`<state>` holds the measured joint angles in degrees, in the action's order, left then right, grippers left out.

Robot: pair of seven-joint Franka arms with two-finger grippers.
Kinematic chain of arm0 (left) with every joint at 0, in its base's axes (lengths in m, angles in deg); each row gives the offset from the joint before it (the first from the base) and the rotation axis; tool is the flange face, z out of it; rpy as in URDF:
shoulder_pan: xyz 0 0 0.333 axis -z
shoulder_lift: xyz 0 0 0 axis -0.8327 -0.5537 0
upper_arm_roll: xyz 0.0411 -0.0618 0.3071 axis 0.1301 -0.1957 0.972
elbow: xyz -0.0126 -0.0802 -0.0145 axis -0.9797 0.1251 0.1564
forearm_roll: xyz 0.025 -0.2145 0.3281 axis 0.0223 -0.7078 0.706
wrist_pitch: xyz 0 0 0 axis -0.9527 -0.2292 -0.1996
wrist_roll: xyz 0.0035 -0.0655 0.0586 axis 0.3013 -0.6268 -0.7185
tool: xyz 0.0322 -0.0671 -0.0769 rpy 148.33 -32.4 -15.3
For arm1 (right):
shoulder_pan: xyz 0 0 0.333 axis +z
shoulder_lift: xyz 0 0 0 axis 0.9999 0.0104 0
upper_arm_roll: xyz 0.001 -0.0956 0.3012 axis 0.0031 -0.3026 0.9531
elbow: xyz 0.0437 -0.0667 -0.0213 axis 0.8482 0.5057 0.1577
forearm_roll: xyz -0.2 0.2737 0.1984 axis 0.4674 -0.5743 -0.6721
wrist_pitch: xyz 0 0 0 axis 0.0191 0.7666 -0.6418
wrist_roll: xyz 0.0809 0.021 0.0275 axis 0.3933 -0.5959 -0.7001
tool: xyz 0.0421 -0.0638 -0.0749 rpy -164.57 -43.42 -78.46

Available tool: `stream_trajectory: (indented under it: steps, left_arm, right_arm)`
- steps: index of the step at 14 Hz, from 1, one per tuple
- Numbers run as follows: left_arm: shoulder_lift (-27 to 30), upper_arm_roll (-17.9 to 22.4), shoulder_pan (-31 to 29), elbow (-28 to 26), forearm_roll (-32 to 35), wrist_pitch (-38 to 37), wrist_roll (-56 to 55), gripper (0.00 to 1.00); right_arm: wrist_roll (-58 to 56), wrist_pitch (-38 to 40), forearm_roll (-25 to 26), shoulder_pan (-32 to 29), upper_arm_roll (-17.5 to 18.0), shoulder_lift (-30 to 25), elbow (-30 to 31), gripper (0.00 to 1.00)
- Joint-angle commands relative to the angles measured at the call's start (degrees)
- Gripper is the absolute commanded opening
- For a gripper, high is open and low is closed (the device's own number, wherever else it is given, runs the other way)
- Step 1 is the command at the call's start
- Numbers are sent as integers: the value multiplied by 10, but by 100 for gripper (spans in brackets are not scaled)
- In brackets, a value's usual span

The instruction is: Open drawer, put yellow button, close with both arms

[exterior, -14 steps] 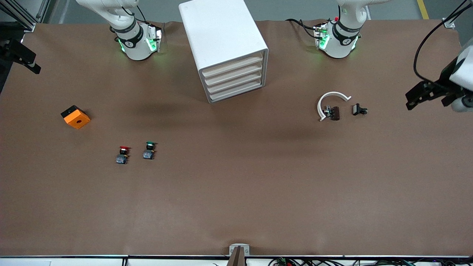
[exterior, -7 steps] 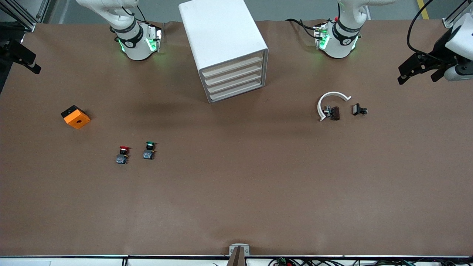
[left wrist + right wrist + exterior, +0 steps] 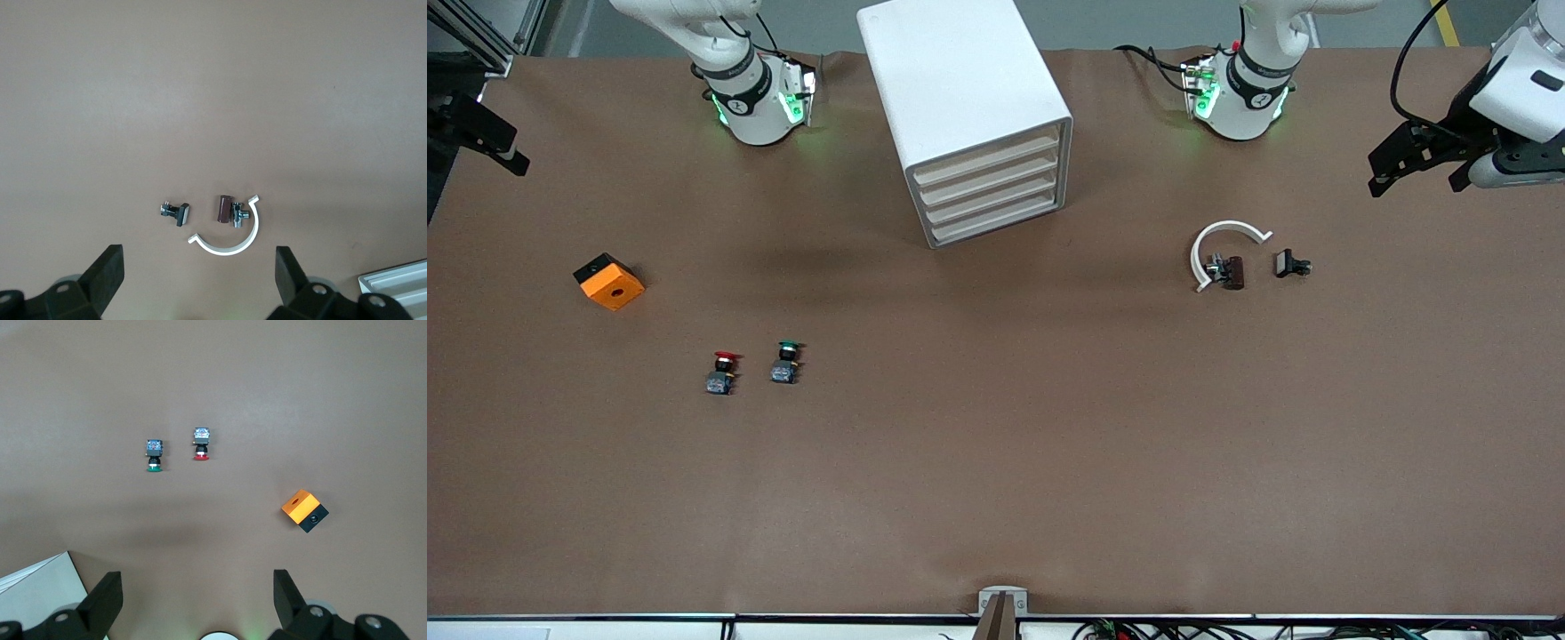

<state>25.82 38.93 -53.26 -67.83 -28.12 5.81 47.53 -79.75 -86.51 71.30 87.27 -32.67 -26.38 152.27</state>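
The white cabinet (image 3: 960,98) stands between the arm bases with all four cream drawer fronts flush. The top drawer (image 3: 987,161) is shut. No yellow button shows in any view. My left gripper (image 3: 1414,185) is open and empty, up over the left arm's end of the table; it also shows in the left wrist view (image 3: 199,273). My right gripper (image 3: 498,147) is open and empty, up over the right arm's end of the table; it also shows in the right wrist view (image 3: 197,597). A corner of the cabinet shows in both wrist views (image 3: 400,283) (image 3: 37,593).
A red-capped button (image 3: 724,371) and a green-capped button (image 3: 785,362) lie side by side, nearer the camera than the cabinet. An orange block (image 3: 608,281) lies toward the right arm's end. A white C-shaped ring (image 3: 1224,236), a brown part (image 3: 1232,272) and a small black part (image 3: 1290,264) lie toward the left arm's end.
My left gripper has drawn back toward the arm bases. The right gripper has hardly moved. Nothing on the table has moved.
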Motion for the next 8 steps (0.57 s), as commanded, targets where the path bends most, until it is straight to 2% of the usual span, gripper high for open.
stream_trajectory:
  steps: [1,8]
  left_arm:
    - [-15,-3,-2,28,12,-3,6,100]
    - [-29,2,-16,38,9,-7,0,100]
  right_arm:
    - [-12,0,-9,-9,4,-18,17,100]
    - [-10,-3,-9,-10,5,-18,17,100]
